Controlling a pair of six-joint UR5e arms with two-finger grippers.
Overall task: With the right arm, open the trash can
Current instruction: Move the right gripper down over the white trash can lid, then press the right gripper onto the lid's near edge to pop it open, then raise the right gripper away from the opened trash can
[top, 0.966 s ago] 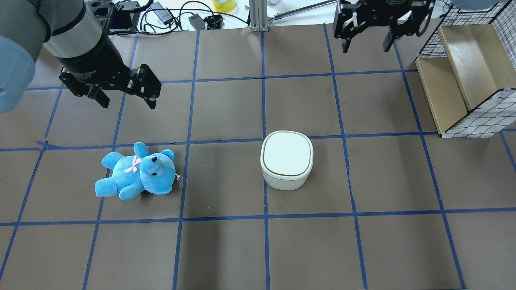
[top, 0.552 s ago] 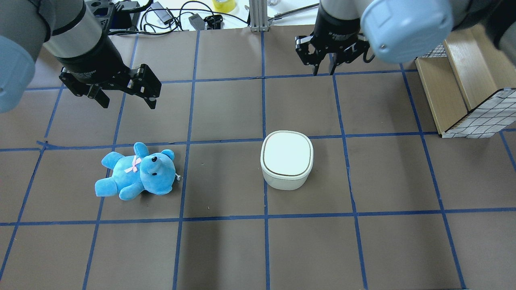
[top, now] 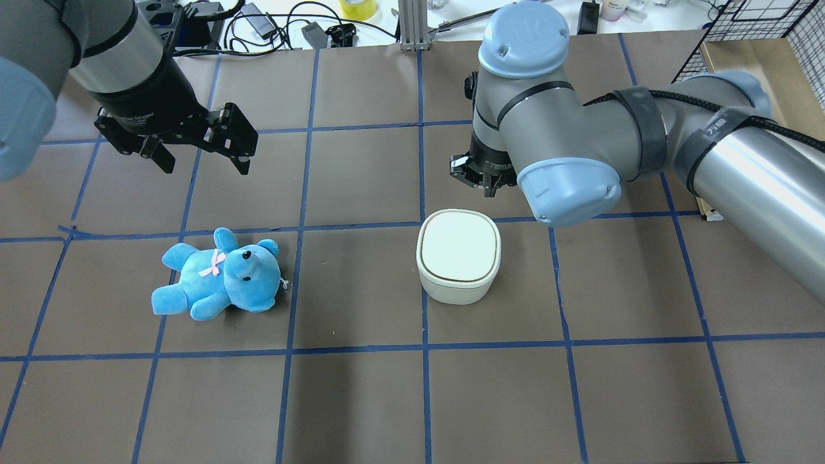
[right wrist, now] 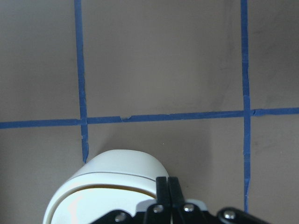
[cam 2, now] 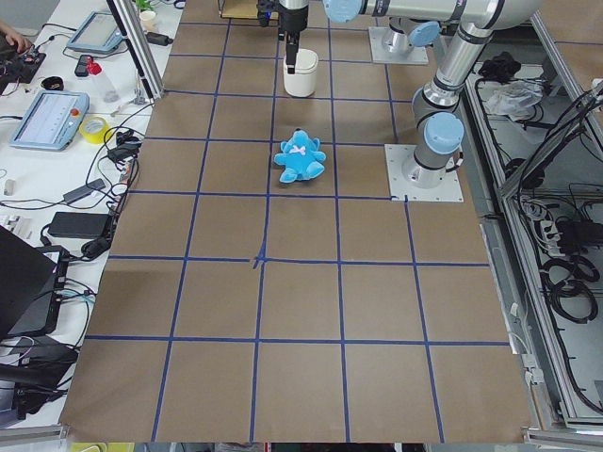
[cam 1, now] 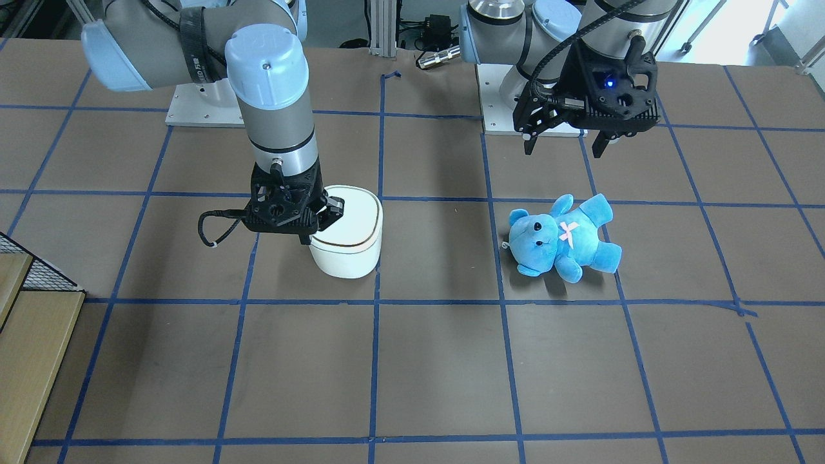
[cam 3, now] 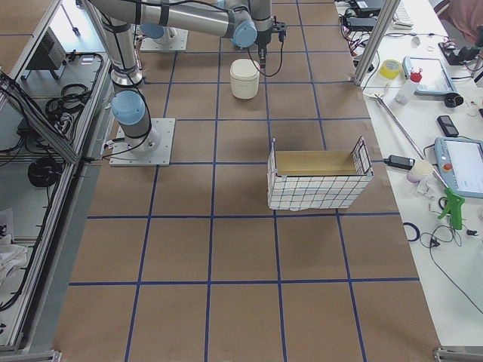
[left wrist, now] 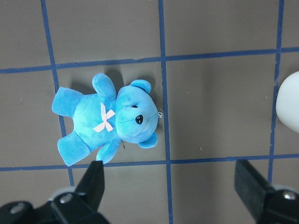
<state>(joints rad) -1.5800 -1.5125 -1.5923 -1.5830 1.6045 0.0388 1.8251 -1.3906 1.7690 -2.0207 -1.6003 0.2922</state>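
You have the right hand (right wrist: 167, 183), fingers pressed together into one narrow tip, hanging at the rim of the shut can (top: 459, 283) mid-frame on the counter (top: 361, 399), likely to press its lid (top: 459, 245) open.

Opposed overhead and front views share the trash can (top: 459, 254)
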